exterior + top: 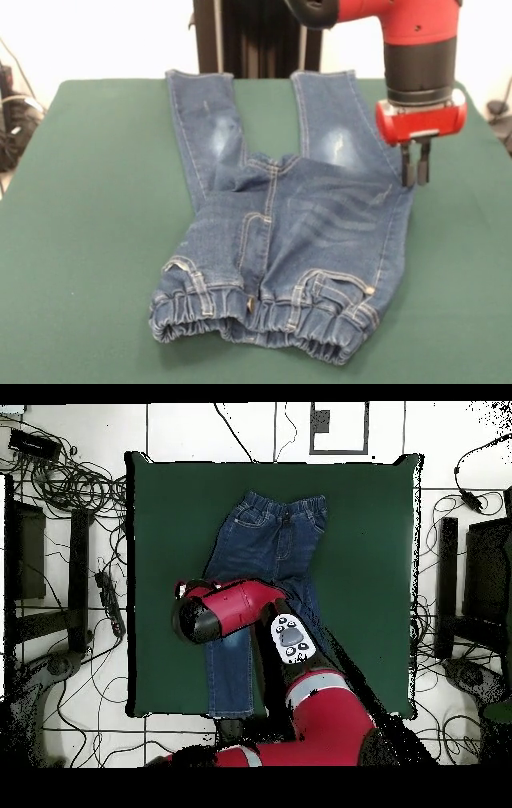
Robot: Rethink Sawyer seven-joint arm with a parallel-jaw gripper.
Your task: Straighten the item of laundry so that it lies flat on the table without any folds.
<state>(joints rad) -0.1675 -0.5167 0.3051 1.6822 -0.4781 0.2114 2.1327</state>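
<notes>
Front view: the jeans (284, 232) lie on the green counter (88, 240), the gathered waistband (264, 320) towards the counter's near edge and the two legs running up to the far edge. The legs are spread slightly apart with bare green between them, each showing a faded whitish patch at the thigh. The upper part is not flat: a diagonal fold crosses the seat from the crotch down toward the picture-left hip, where the denim lies doubled over, and the waistband is bunched and rumpled along its whole length. A small metal button (370, 290) shows near the picture-right hip.

The red and black arm (416, 56) comes down at the picture-right side. Its gripper (416, 170) hangs at the outer edge of the picture-right leg, with the two dark fingers close together in a narrow stance. Whether they pinch the denim or only touch it cannot be told.

In the overhead view the jeans (262, 544) lie near the middle of the counter (370, 584), the arm (230, 609) covering their middle and hiding the gripper.
</notes>
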